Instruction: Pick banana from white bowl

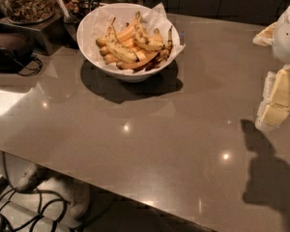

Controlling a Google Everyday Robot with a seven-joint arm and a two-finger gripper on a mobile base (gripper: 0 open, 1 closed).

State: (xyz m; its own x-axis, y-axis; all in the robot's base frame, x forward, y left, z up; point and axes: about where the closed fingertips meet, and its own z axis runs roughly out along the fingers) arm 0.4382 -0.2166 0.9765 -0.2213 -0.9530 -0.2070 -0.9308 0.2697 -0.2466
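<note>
The white bowl [94, 21] stands at the back left of the grey-brown table [135, 144], lined with crumpled white paper that pokes over its rim. Several bananas and plain orange-yellow pieces lie in it. The freckled yellow banana [118, 46] lies on the left of the pile, curved, with its dark end pointing up and back. Another spotted banana [146, 38] lies to its right. My gripper [276, 103], cream-yellow under a white arm, hangs at the right edge of the view above the table, far to the right of the bowl and nothing shows in it.
A glass jar of nuts [26, 1] stands on a dark stand at the back left. A black device [9, 50] with a cable sits left of the bowl. The table's front edge runs diagonally at the lower left, with cables on the floor [34, 211] below.
</note>
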